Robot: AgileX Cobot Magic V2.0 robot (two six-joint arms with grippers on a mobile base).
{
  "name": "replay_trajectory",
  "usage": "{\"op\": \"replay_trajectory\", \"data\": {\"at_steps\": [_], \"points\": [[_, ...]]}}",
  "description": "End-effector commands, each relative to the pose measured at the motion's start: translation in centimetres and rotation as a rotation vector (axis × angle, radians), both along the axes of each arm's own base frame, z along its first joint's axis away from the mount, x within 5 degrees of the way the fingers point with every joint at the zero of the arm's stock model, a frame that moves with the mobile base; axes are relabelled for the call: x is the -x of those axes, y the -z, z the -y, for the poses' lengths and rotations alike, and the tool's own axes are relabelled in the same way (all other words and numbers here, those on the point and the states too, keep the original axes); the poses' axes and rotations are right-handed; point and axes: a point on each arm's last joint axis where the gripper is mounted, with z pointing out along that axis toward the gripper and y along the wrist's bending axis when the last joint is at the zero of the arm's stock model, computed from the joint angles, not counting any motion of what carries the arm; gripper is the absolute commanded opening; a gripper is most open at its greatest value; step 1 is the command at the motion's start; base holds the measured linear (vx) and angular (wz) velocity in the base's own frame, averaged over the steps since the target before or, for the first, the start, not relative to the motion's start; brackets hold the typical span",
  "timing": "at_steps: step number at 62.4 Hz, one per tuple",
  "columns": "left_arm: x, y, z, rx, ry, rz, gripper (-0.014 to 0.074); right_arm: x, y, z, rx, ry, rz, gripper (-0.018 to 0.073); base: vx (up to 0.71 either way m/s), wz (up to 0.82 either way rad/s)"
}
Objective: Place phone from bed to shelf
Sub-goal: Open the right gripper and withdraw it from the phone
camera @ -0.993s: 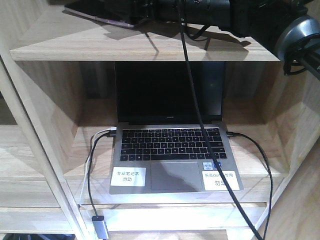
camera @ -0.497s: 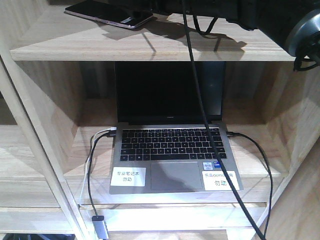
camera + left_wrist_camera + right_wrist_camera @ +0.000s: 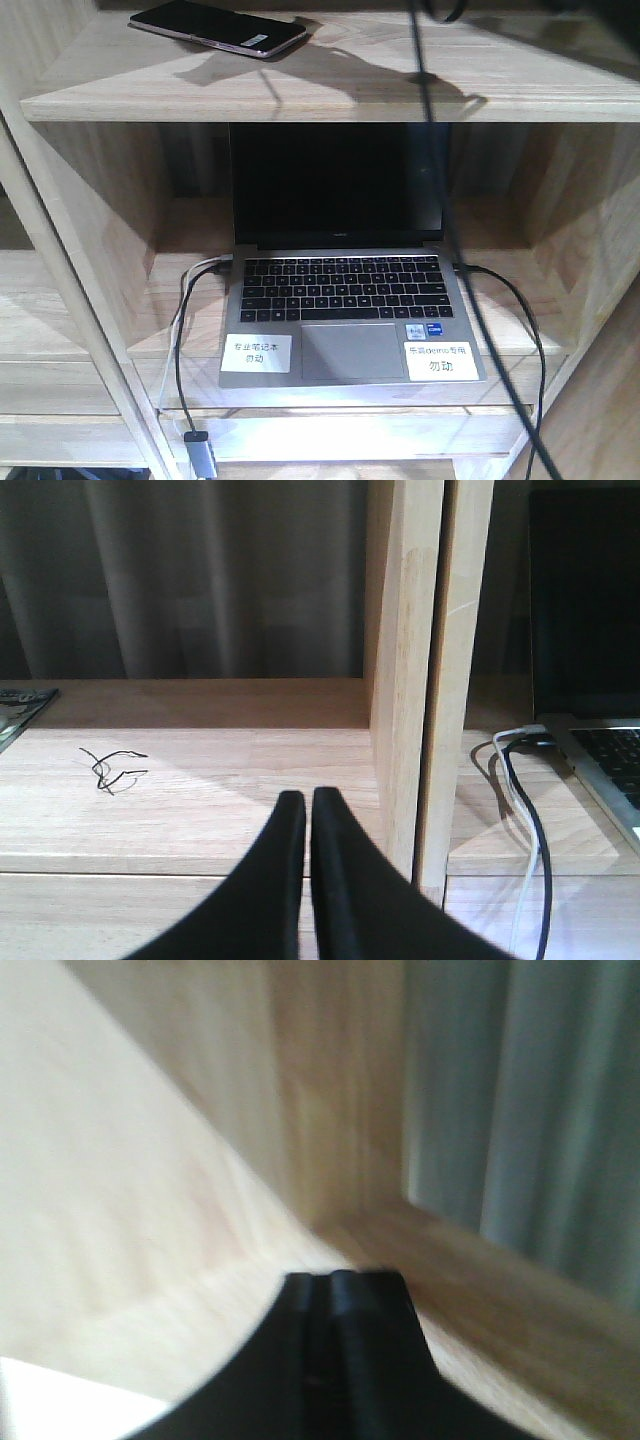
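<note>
So: shelf fills the front view, pale thick planks, open compartments. Top board carries the phone, lying flat near the left end, angled, clear of anything else. Compartment below holds an open grey laptop, screen dark, two white stickers on the palm rest either side of the trackpad. Laptop sits centred, screen close to the back of the bay.

Cables: one black lead plugged in on each side of the laptop; the left one loops down over the board edge to a small grey adapter at the bottom. A separate black cable hangs from the top of frame and crosses in front of the laptop's right side down to the lower right corner. It's in front of the bay, not touching the phone.

My left gripper: fingers pressed together, nothing between them. It points at a lower board beside a vertical divider; a small black wire squiggle lies on that board, grey curtain behind, laptop corner and its leads past the divider on the right.

My right gripper: view is blurred, fingers look closed with only a thin seam, nothing held. Wood board and side wall ahead, curtain to the right.

Phone: slim, glossy black face up, pinkish edge showing at the near end, small white sticker near that end.
</note>
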Motion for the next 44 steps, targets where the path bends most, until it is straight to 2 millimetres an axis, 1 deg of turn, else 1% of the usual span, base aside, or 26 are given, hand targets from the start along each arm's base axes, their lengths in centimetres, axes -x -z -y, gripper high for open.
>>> {"op": "replay_trajectory", "data": {"at_steps": [1,5,11,20,21,27,28,29,31,32,34,39,40,42,44], "points": [[0.0,-0.4,0.0,0.005,-0.003,0.071,0.0001,3.4,-4.4,1.6,-0.038,0.017,0.084,-0.0005,0.0,0.0],[0.0,-0.4,0.0,0.005,-0.003,0.071,0.0001,4.3,-5.0,1.9,-0.019,0.019,0.082,-0.0005,0.0,0.0],[0.0,-0.4,0.0,0.005,-0.003,0.071,0.0001,5.6,-5.3,2.6,-0.007,0.042,0.062,-0.0005,0.0,0.0],[0.0,-0.4,0.0,0.005,-0.003,0.071,0.0001,7.6,-4.4,4.0,-0.018,0.112,0.034,-0.0005,0.0,0.0],[0.0,-0.4,0.0,0.005,-0.003,0.071,0.0001,7.7,-3.9,4.2,-0.022,0.129,0.024,-0.0005,0.0,0.0],[0.0,-0.4,0.0,0.005,-0.003,0.071,0.0001,9.1,-2.5,5.3,-0.028,0.199,0.022,-0.0005,0.0,0.0],[0.0,-0.4,0.0,0.005,-0.003,0.071,0.0001,9.6,-2.5,5.6,-0.031,0.21,0.03,-0.0005,0.0,0.0],[0.0,-0.4,0.0,0.005,-0.003,0.071,0.0001,9.6,-1.9,5.7,-0.026,0.225,0.024,-0.0005,0.0,0.0],[0.0,-0.4,0.0,0.005,-0.003,0.071,0.0001,10.4,-1.6,6.2,-0.025,0.244,0.034,-0.0005,0.0,0.0],[0.0,-0.4,0.0,0.005,-0.003,0.071,0.0001,10.6,-1.0,6.4,-0.02,0.257,0.028,-0.0005,0.0,0.0],[0.0,-0.4,0.0,0.005,-0.003,0.071,0.0001,11.1,-0.5,6.7,-0.018,0.272,0.025,-0.0005,0.0,0.0],[0.0,-0.4,0.0,0.005,-0.003,0.071,0.0001,13.0,0.7,7.7,-0.021,0.303,0.018,-0.0005,0.0,0.0],[0.0,-0.4,0.0,0.005,-0.003,0.071,0.0001,13.2,1.3,7.9,-0.015,0.309,0.006,-0.0005,0.0,0.0],[0.0,-0.4,0.0,0.005,-0.003,0.071,0.0001,14.1,1.6,8.3,-0.017,0.314,0.007,-0.0005,0.0,0.0],[0.0,-0.4,0.0,0.005,-0.003,0.071,0.0001,14.7,2.5,8.6,-0.01,0.321,-0.007,-0.0005,0.0,0.0]]}}
